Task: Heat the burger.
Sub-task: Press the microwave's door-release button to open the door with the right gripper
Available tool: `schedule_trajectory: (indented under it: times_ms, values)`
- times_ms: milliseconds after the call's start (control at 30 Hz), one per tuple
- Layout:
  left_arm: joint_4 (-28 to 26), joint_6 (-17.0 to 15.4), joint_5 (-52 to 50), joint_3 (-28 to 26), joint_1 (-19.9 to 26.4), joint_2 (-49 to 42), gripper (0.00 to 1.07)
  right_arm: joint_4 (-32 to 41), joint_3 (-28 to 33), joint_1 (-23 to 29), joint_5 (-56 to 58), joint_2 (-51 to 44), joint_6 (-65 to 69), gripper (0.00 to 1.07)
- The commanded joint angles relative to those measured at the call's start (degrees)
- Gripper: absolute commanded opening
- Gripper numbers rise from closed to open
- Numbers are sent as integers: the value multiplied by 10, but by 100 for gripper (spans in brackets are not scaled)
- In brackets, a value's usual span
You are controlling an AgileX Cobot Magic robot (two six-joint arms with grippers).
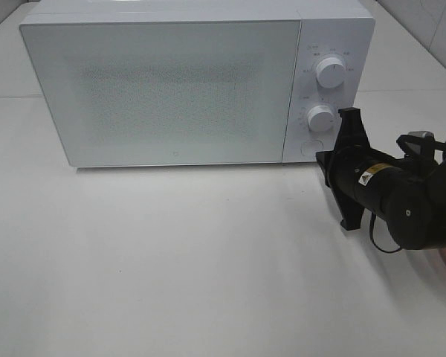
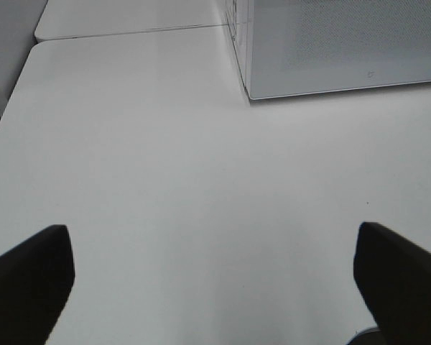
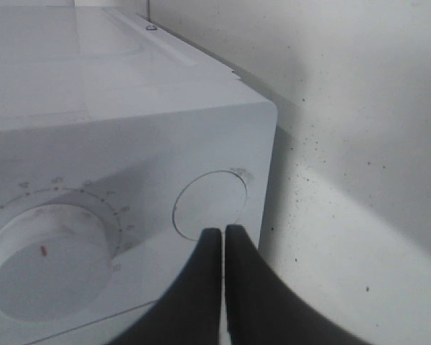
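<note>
Hovering over the white table (image 2: pixel 165 158), my left pincer (image 2: pixel 214 287) stands spread wide, holding nothing. Ahead sits the white microwave (image 1: pixel 208 10), door (image 1: pixel 163 89) closed. Right of the door come the upper knob (image 1: pixel 331 72) and lower knob (image 1: pixel 320 118), with the round button (image 3: pixel 210 203) below them. My right pincer (image 3: pixel 223 231) is pressed tight and empty, tips at that button; contact I cannot tell. The burger shows in no view.

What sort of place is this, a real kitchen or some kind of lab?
Probably a lab bench staged as a kitchen: a white microwave on a plain white table, with a black robot claw at its round button.
</note>
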Motion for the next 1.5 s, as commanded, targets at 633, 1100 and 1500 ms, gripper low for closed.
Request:
schedule_trajectory:
  times_ms: [633, 1100, 1500]
  values:
    - [1, -2, -9, 0, -1, -7, 98, -3, -80, -20, 13, 55, -6, 0]
    - [1, -2, -9, 0, -1, -7, 98, 0, -85, -20, -62, 39, -3, 0]
    - [1, -2, -9, 0, -1, -7, 98, 28, -102, -19, -94, 38, -7, 0]
